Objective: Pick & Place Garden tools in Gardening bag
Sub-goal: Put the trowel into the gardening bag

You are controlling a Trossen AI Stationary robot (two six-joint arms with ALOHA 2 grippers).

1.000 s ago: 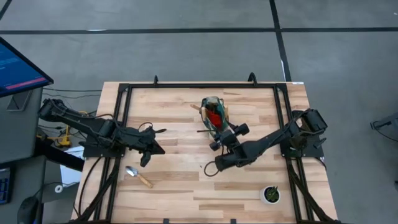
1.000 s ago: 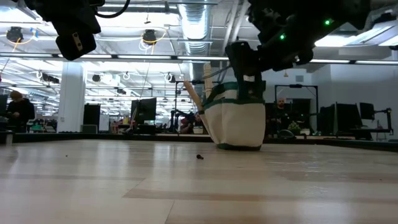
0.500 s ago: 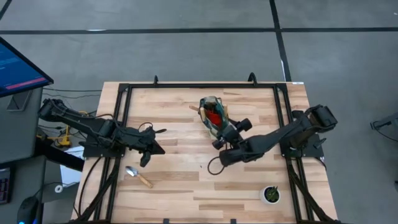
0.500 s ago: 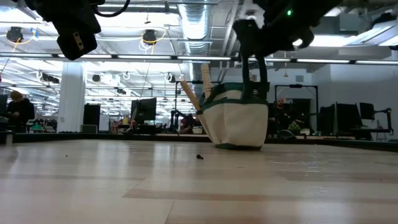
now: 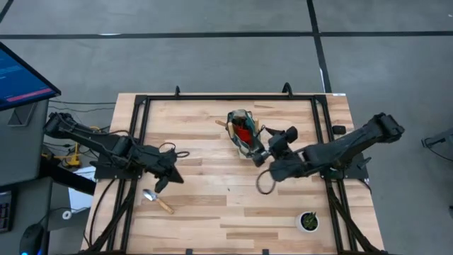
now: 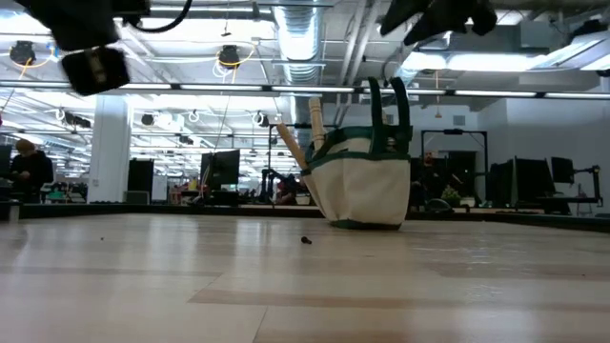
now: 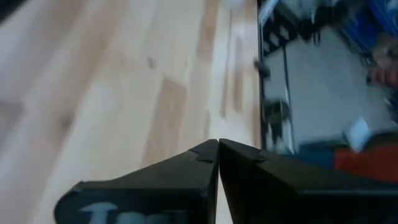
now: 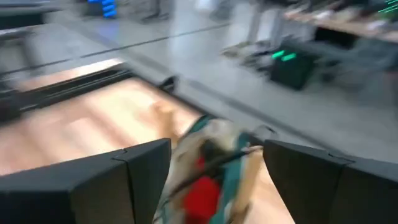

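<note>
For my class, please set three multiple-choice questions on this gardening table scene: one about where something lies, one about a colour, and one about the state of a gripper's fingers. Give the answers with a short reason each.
1. Where does the loose trowel lie?
A. In front of the left gripper
B. Inside the bag
C. Beside the potted plant

2. What colour is the item showing in the top of the gardening bag?
A. Blue
B. Red
C. Yellow

3. How do the right gripper's fingers stand?
A. Shut on a trowel
B. Shut on nothing
C. Open, holding nothing

Answers:
1 A: the high view shows it alone on the wood by the left gripper.
2 B: red shows inside the bag from above.
3 C: the right wrist view shows a wide empty gap between them.
</note>
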